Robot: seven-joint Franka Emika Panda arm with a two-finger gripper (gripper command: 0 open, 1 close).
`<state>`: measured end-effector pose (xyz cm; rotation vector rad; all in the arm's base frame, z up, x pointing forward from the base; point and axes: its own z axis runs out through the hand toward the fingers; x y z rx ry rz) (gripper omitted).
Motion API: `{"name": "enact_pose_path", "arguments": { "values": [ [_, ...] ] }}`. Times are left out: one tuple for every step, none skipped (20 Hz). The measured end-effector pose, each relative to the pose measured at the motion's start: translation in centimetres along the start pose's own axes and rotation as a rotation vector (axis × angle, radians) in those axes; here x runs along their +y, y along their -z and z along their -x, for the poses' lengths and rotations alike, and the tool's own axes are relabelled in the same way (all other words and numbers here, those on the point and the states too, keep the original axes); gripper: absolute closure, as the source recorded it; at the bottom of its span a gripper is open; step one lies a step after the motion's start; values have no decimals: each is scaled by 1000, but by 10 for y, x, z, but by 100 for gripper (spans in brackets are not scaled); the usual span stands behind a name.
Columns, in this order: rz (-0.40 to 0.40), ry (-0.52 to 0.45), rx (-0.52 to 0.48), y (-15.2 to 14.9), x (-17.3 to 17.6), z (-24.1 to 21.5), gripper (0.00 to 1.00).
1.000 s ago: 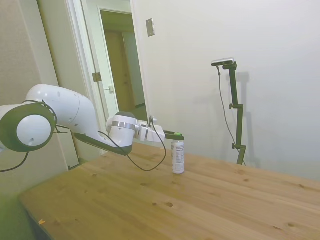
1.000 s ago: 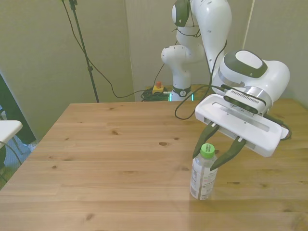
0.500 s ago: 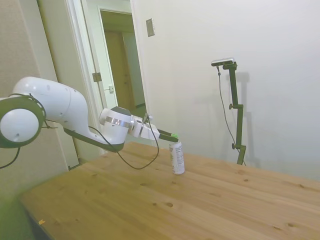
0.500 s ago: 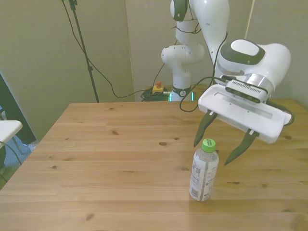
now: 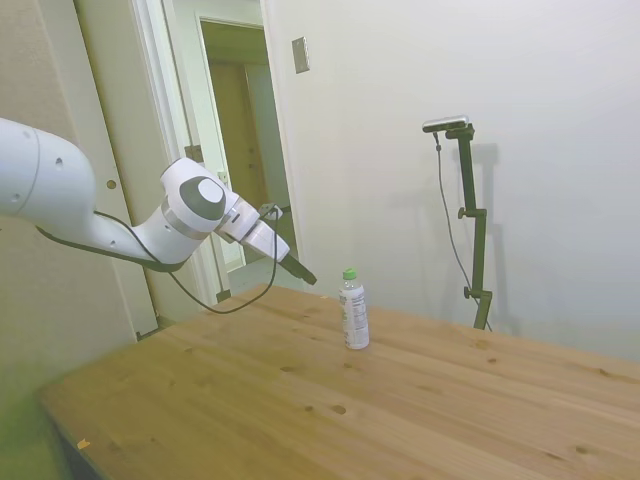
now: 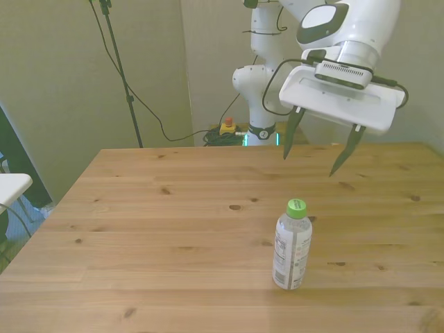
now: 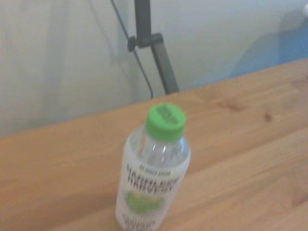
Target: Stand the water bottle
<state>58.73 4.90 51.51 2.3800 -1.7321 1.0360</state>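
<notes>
Fingers: the two dark fingertips [image 6: 342, 154] are spread wide apart, nothing between them, pointing down toward the table.
Gripper: the gripper [image 6: 313, 161] hangs in the air, up above and behind the bottle, well clear of it (side view shows it off to one side of the cap, not touching).
Arm: the white arm [image 5: 120, 225] reaches in at a downward slant, with a black cable looping under the wrist.
Water bottle: the water bottle [image 6: 292, 244] is standing upright on its base, green cap [image 7: 165, 121] on top, white label facing the front camera.
Table: the wooden table [image 6: 152, 236] carries the bottle toward the front view's right, nearer the close edge.
</notes>
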Motion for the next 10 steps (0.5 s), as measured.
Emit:
{"name": "enact_pose_path", "arguments": {
  "values": [
    [19,22,-39,0,6,0,0],
    [39,45,-81,0,13,-1,0],
    [59,69,-122,-1,19,0,0],
    [80,97,-164,-2,26,1,0],
    [99,126,-205,-2,34,3,0],
    [119,159,-252,-2,44,7,0],
    [137,191,-297,-1,54,12,0],
    [151,227,-339,0,64,19,0],
    [162,264,-381,3,75,27,0],
    [167,301,-419,5,84,36,0]
  ]
}}
